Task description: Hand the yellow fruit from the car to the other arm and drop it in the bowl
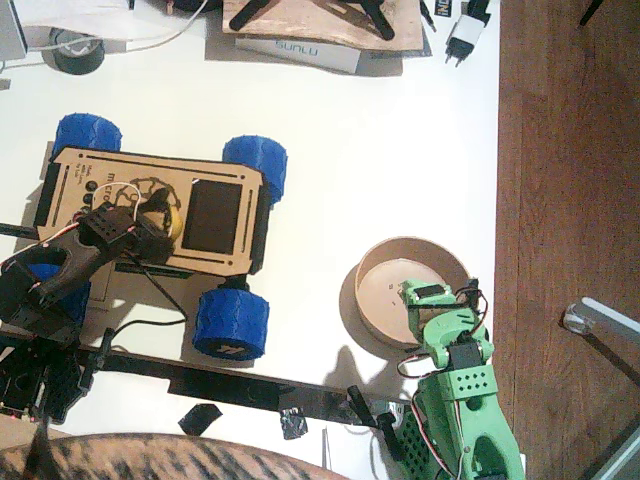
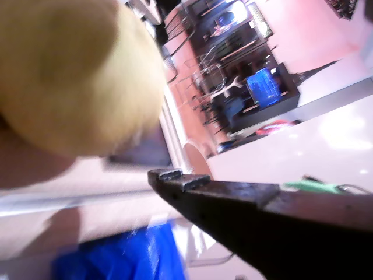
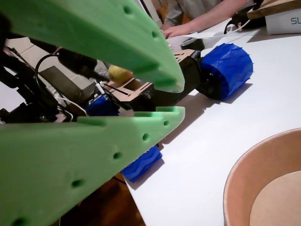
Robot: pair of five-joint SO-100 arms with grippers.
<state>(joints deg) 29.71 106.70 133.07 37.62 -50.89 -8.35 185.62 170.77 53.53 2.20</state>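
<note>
- The bowl (image 1: pixel 372 300) sits on the white counter (image 1: pixel 400 150); its tan floor shows bare, nothing inside
- The yellow fruit (image 1: pixel 172 222) rests on the car (image 1: pixel 215 215); left hand (image 1: pixel 150 225) at it, grip unclear
- Right hand (image 1: pixel 440 293), green, jaws parted over the bowl's rim

Premises present as a hobby or maker workspace set up indoors, probably in a home. A white table (image 1: pixel 380 150) stands on dark wood flooring (image 1: pixel 565 150). Bench clutter along the far edge: a roll of black tape (image 1: pixel 77 50), a white plug adapter (image 1: pixel 465 32), a boxed item marked SUNLU (image 1: pixel 300 50), a wooden board (image 1: pixel 320 15). In a wrist view, a person's forearm (image 3: pixel 207 19) rests at the table. Another wrist view shows blurred furniture, possibly chairs (image 2: pixel 218 52).
</note>
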